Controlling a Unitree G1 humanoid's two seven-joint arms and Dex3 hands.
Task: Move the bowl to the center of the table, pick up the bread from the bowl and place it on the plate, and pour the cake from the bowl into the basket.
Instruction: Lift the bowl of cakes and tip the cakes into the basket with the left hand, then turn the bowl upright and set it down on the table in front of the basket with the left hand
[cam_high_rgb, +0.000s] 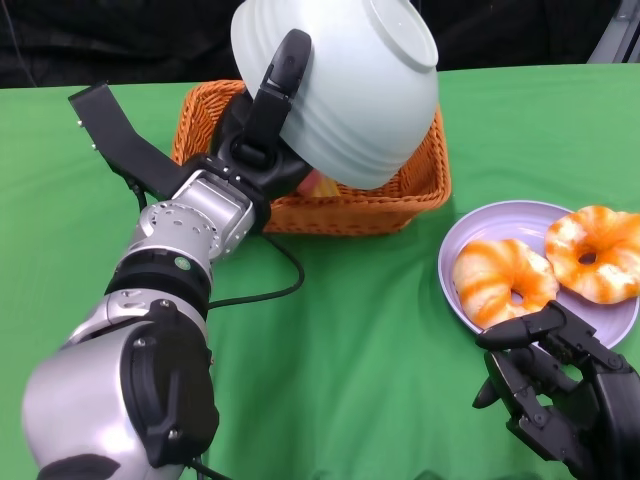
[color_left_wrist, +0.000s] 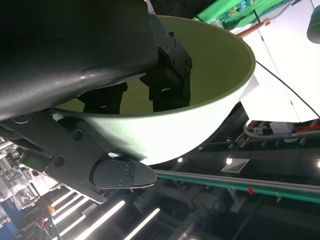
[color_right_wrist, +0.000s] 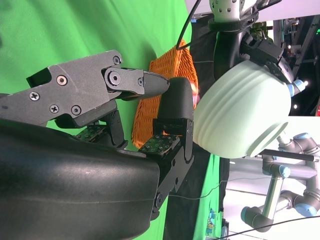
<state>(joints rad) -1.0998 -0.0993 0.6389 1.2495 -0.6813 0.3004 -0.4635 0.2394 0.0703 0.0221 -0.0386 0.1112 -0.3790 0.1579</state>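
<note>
While left hand (cam_high_rgb: 262, 120) grips, bowl (cam_high_rgb: 340, 85) upturned over basket (cam_high_rgb: 410, 190)

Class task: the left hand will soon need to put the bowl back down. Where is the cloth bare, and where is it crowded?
Bare green cloth lies in front of the basket, left of the plate. Crowded: the plate carries two breads and the right hand sits at its near edge. The left hand holds the bowl upturned over the basket.

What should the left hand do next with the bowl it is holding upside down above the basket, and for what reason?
Probably turn the bowl upright and carry it away from the basket. The left hand holds it tipped over, the left wrist view shows its inside empty, and something pink and yellow lies in the basket under its rim, likely the cake. Two breads already sit on the plate.
</note>
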